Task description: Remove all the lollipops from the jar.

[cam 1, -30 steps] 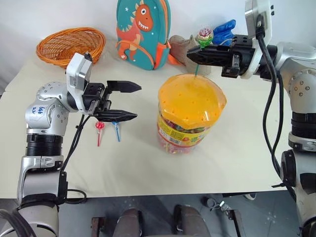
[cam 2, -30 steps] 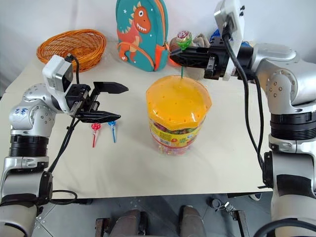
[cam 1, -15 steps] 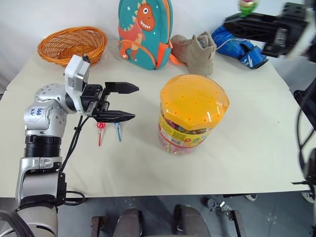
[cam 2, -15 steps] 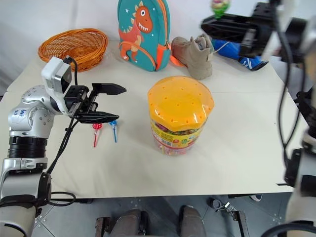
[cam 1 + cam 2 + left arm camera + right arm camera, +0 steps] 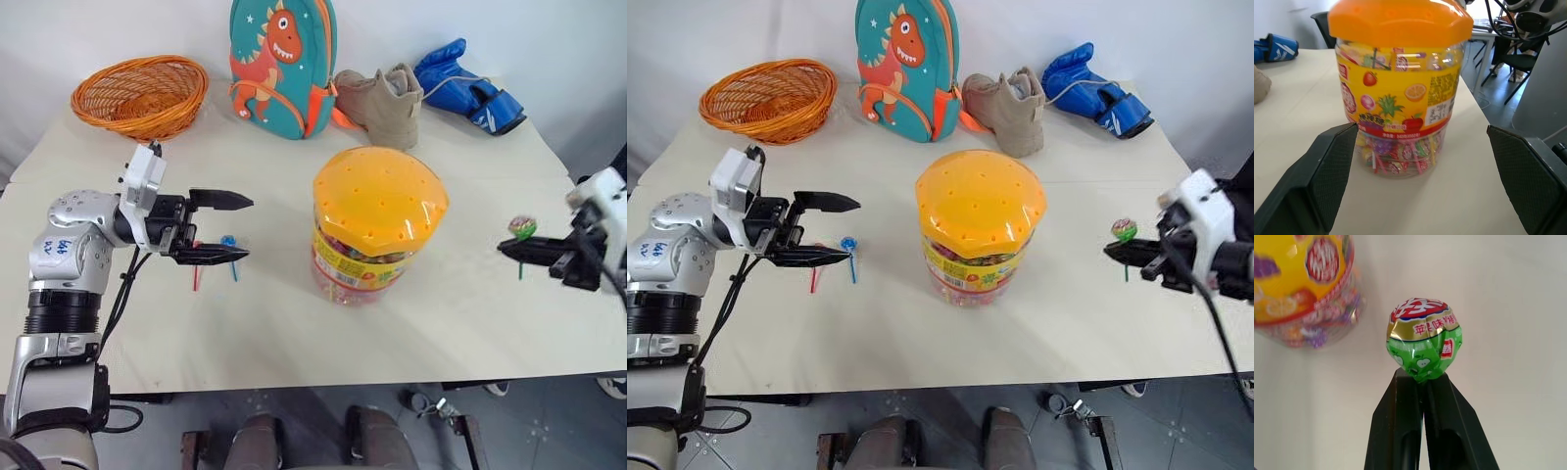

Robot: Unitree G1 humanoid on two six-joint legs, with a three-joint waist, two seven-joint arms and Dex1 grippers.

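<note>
Jar (image 5: pixel 377 227) upright mid-table, lid on. Right of jar, well apart: right gripper (image 5: pixel 508 249) clamped on green lollipop (image 5: pixel 520 229). Left of jar: left gripper (image 5: pixel 238 227) spread wide, above red lollipop (image 5: pixel 813 274) and blue lollipop (image 5: pixel 849 247) lying on table (image 5: pixel 294 333).

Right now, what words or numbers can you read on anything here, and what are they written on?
"苹果味", as best I can read it: on the gold band of the green lollipop wrapper, held in the right hand. The white characters on its red top are unclear.
Small print on the jar label, beside the fruit pictures: too small to read.
Handwritten marks on the left arm: too blurred to read.
</note>
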